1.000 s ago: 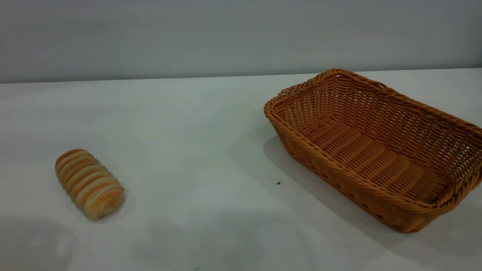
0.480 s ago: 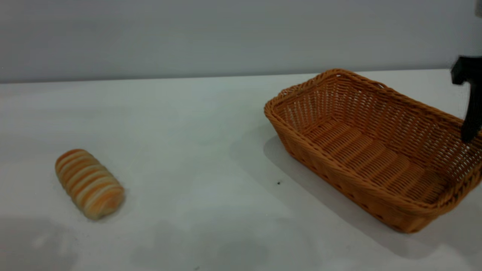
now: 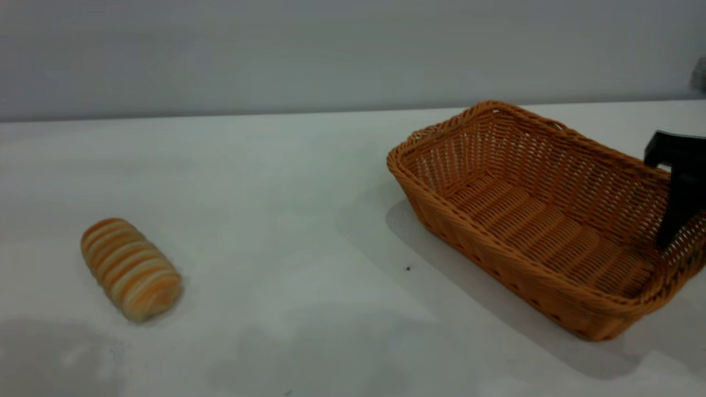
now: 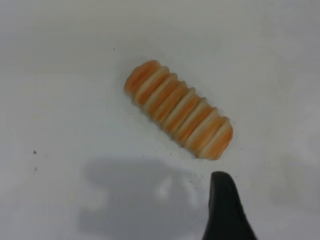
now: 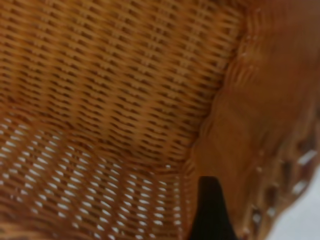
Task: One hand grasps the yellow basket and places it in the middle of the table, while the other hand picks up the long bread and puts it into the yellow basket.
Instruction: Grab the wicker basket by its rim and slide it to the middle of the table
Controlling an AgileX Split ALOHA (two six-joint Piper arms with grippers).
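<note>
You have the large orange-tan woven wicker basket (image 3: 543,220) sitting upright and empty at the right of the white table (image 3: 287,182). Well apart at the left, your short cream-striped golden loaf (image 3: 131,268) lies on its side.

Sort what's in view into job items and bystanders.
Job items: orange-tan woven wicker basket; striped golden cylindrical bread loaf; plain white tabletop; right black claw at the basket's right end; left black claw high above the table.
Bystanders: grey back wall.
</note>
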